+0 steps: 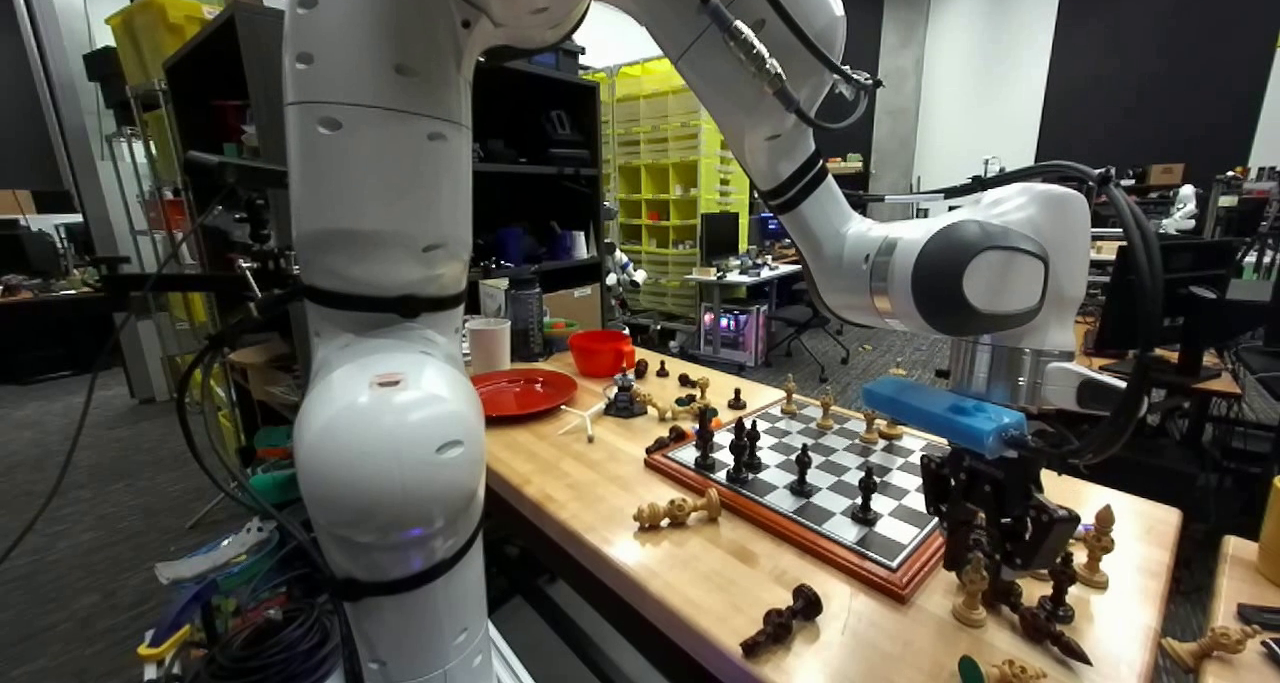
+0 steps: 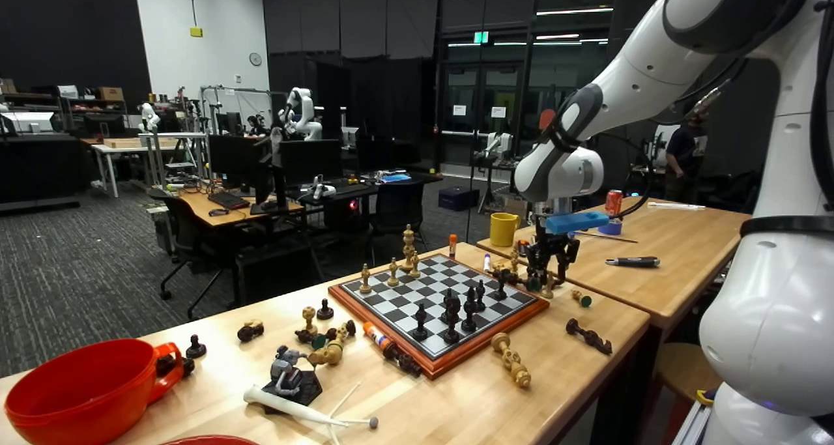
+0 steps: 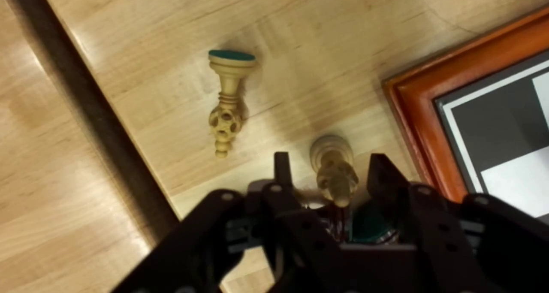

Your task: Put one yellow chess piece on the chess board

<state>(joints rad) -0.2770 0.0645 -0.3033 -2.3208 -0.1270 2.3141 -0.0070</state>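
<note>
The claw [image 3: 330, 168] is spread astride a yellow piece [image 3: 336, 173], with a gap on either side in the wrist view, so nothing is pinched. The piece stands upright on the table [image 3: 171, 70], just left of the board [image 3: 422, 108] there and not yet on it. It sits closer to the right finger [image 3: 384, 173] than to the left, so closing may nudge it first from that side and tip it. A dark piece [image 3: 371, 226], green base showing, lies on its near side, partly hidden; it could get pinched too, or keep the grip from seating. Its top looks tapered, so a hold too high would likely slip. A low carry could catch its foot on the board's raised edge. If it goes down close to the dark bishop-like piece [image 1: 866, 498] in an exterior view, the wide claw could topple that one when letting go.
</note>
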